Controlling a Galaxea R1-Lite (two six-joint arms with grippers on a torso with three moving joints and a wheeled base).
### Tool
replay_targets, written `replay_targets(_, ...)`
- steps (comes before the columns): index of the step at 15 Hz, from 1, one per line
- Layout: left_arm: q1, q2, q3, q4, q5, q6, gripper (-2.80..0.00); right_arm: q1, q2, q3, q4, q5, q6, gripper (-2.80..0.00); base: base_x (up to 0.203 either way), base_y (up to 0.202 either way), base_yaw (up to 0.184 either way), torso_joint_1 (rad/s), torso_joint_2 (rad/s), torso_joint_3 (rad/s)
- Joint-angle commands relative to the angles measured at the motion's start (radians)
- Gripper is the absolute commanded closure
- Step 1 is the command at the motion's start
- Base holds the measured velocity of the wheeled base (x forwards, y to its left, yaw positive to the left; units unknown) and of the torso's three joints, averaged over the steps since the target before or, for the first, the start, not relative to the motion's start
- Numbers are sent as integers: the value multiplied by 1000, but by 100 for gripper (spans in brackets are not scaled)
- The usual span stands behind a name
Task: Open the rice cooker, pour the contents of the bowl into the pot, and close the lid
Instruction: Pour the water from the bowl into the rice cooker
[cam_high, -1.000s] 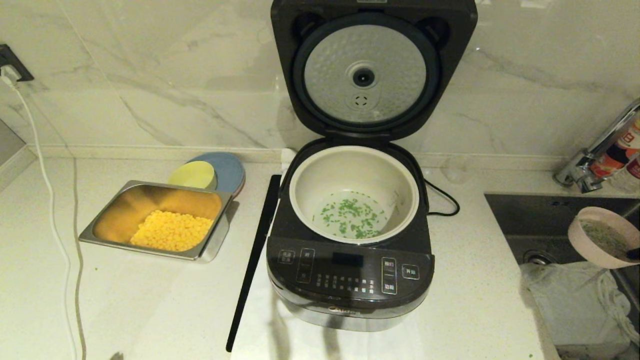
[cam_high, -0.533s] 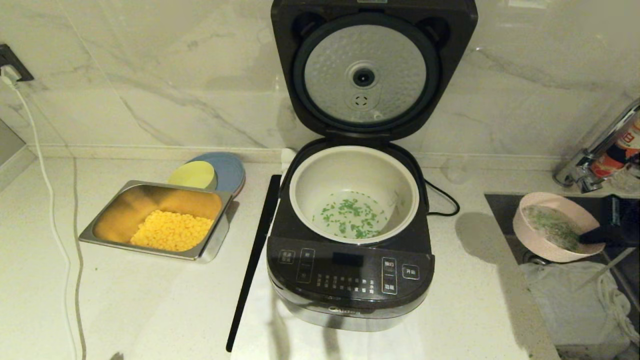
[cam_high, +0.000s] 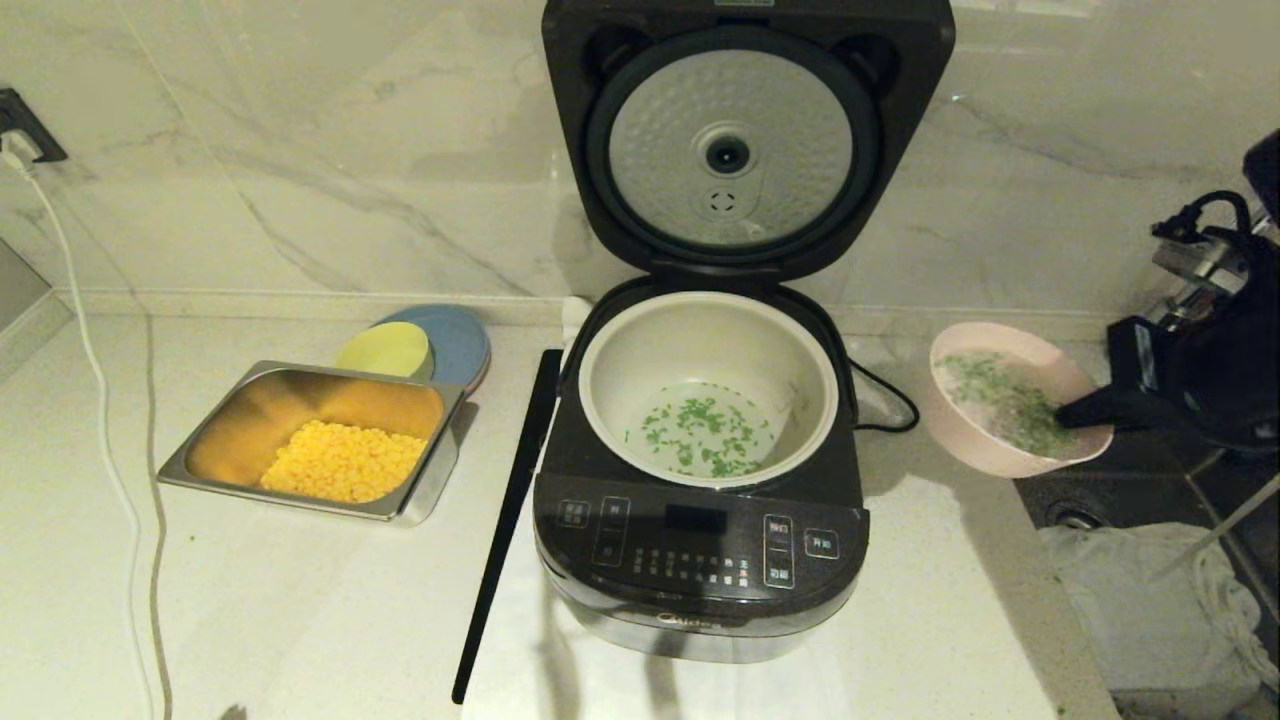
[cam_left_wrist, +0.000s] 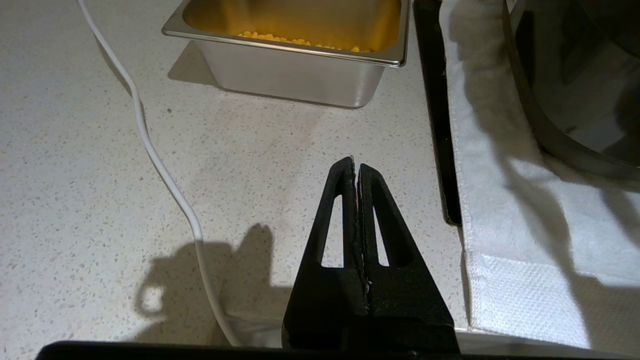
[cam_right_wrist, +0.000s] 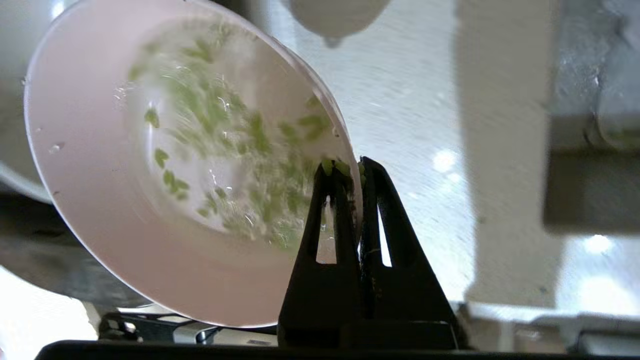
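Nearest the robot, the left pincer (cam_left_wrist: 356, 167) hangs parked low over the speckled desk (cam_high: 260, 600), its two black fingers pressed together on nothing, with a white cable (cam_left_wrist: 150, 150) trailing past it and a white cloth (cam_left_wrist: 525, 240) beside it. On that cloth stands the rice cooker (cam_high: 700, 560), its glossy black front panel facing the robot, and a long black strip (cam_high: 505, 520) lies along its left side. The pot (cam_high: 708, 385) sits inside the cooker body, a scatter of green bits lying on its bottom. To the cooker's left a steel tray (cam_high: 200, 455) holds yellow corn kernels (cam_high: 345, 460), and behind the tray rest a small yellow bowl (cam_high: 385, 350) and a blue plate (cam_high: 460, 340). To the cooker's right, the right pincer (cam_high: 1085, 410) is clamped on the rim of the bowl (cam_high: 985, 440), one finger inside and one outside, holding it raised and tilted just beside the cooker, above the edge where the desk meets the sink (cam_high: 1100, 495). The contents (cam_high: 1005, 400) lie pooled in the bowl. A crumpled cloth (cam_high: 1150, 600) lies in the sink. At the back the lid (cam_high: 745, 140) stands fully open, its dimpled silver underside facing forward against the marble wall (cam_high: 300, 150).
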Motion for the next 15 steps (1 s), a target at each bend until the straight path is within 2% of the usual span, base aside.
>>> replay_targets(1, 0, -1, 9, -1, 0, -1, 0, 102, 70, -68, 4, -52, 14, 0, 0, 0, 0, 0, 0, 0)
replay_targets(6, 0, -1, 9, -1, 0, -1, 0, 274, 159, -240, 47, -132, 49, 0, 0, 0, 0, 0, 0, 0)
replay_targets(10, 0, -1, 9, -1, 0, -1, 0, 359, 239, -390, 86, -175, 93, 0, 0, 0, 0, 0, 0, 0)
replay_targets(15, 0, -1, 9, -1, 0, -1, 0, 458, 330, -415, 34, -250, 94, 0, 0, 0, 0, 0, 0, 0)
